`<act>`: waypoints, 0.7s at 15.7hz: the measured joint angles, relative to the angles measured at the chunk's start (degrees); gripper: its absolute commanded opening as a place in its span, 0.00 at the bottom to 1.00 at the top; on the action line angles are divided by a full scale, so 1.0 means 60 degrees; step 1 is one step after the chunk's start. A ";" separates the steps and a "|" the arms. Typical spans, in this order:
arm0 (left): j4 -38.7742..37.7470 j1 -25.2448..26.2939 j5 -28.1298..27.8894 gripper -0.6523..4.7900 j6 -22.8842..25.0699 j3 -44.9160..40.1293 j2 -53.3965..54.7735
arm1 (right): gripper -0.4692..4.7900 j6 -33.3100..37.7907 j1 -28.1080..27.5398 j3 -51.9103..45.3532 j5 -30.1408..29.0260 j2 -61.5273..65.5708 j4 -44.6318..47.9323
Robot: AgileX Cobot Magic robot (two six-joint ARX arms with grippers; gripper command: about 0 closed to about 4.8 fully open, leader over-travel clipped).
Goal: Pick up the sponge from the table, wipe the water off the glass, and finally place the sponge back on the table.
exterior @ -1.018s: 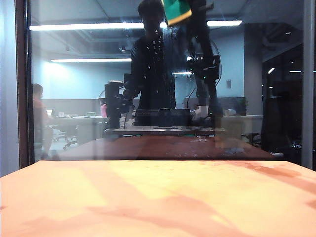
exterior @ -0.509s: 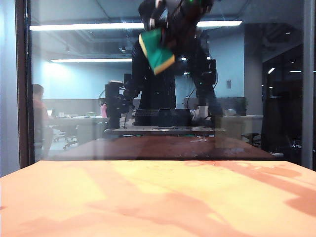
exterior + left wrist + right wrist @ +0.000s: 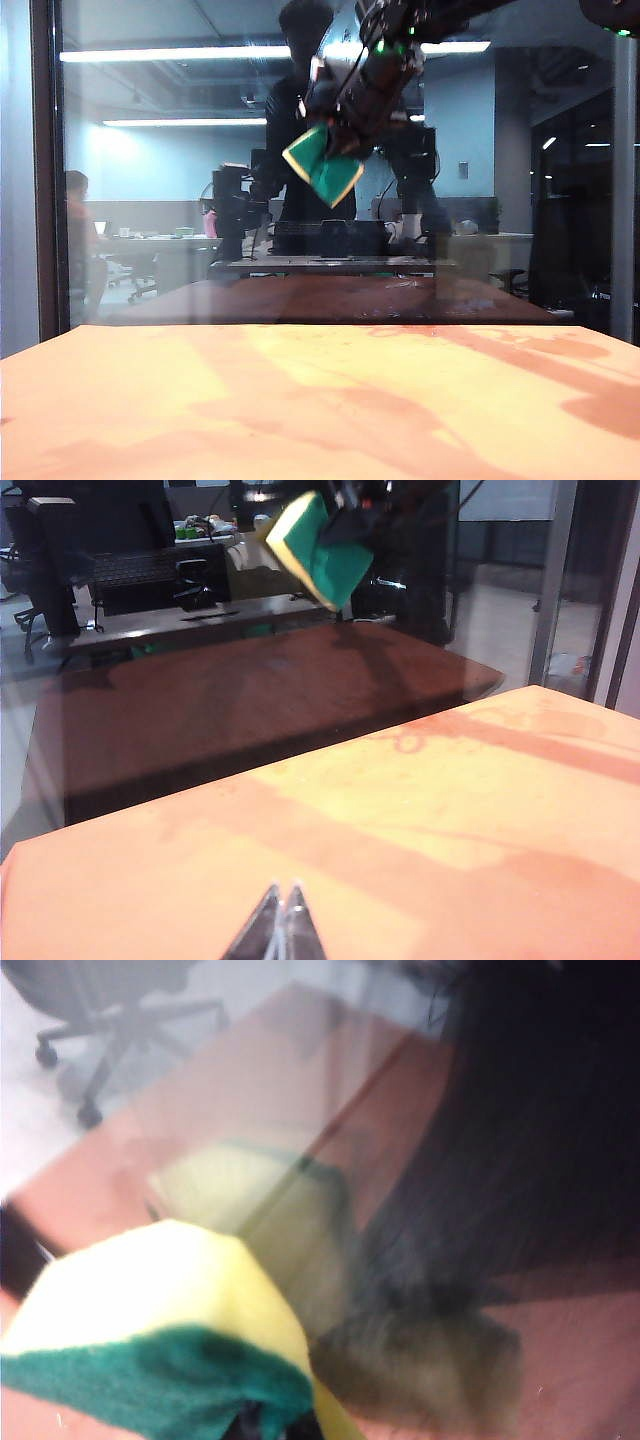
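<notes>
Clamped in the right gripper [image 3: 340, 150]: a small rectangular sponge [image 3: 322, 166] with dark green scouring layer over pale cream foam, tilted, high above the broad matte orange-tan surface [image 3: 300, 410] and against the large upright transparent glass pane [image 3: 180, 200] with its dark vertical frame edge. Seen in the left wrist view as well, sponge [image 3: 318, 548] raised well above the surface [image 3: 420, 820]. In the right wrist view, sponge [image 3: 160, 1330] blurred, close to the glass, a dimmer mirrored copy beyond it. Left gripper [image 3: 278, 930] low over the near surface, fingertips together, nothing between them. Water droplets too faint to make out.
</notes>
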 measured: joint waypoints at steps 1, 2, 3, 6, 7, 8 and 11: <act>0.0000 0.0000 0.0000 0.11 0.0000 0.0000 0.0000 | 0.07 0.0000 0.0000 0.0270 -0.0004 0.0000 0.0004; 0.0000 0.0000 0.0000 0.11 0.0000 0.0000 0.0000 | 0.07 0.0000 0.0011 0.0674 -0.0007 -0.0004 0.0018; 0.0000 0.0000 0.0000 0.11 0.0000 0.0000 0.0000 | 0.07 0.0000 0.0015 0.1086 -0.0007 -0.0011 0.0080; 0.0000 0.0000 0.0000 0.11 0.0000 0.0000 0.0004 | 0.07 0.0000 0.0015 0.2138 0.0011 -0.0036 0.0335; 0.0000 0.0000 0.0000 0.11 0.0000 0.0000 0.0004 | 0.07 0.0004 0.0011 0.2532 0.0113 -0.0040 0.0488; 0.0000 0.0000 0.0000 0.11 0.0000 0.0000 0.0004 | 0.07 0.0007 0.0011 0.3009 0.0313 -0.0051 0.0681; 0.0000 0.0000 0.0000 0.11 0.0000 0.0000 0.0004 | 0.07 0.0007 -0.0022 0.3512 0.0448 -0.0135 0.1144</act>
